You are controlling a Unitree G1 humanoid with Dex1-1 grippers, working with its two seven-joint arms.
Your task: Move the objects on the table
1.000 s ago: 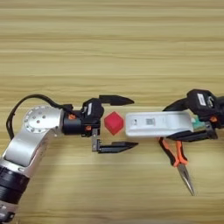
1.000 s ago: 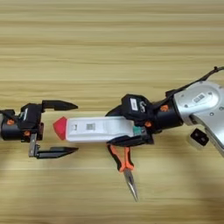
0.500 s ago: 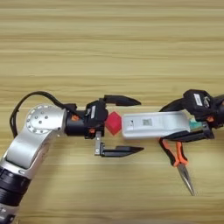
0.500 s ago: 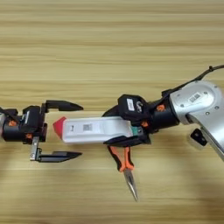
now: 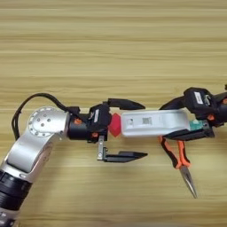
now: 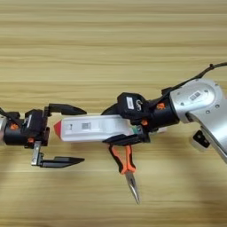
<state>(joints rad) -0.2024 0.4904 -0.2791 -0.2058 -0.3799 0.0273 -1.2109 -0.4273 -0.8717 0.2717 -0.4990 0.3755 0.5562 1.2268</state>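
Near the middle of the table [image 5: 111, 53], the right gripper [image 6: 122, 126] is clamped on the right end of the white device [image 5: 153, 123], whose left end is held above the small red cube [image 5: 115, 125]; the left gripper [image 5: 133, 131] has its fingers spread wide, one above and one below the cube. Both objects look light and rigid, the device smooth-cased and probably slippery, so its long flat sides seem the best hold, while the cube should be pinched squarely across opposite faces. Orange-handled pliers [image 5: 179, 159] lie on the wood-grain surface just below the device's right end, with bare table towards the far edge.
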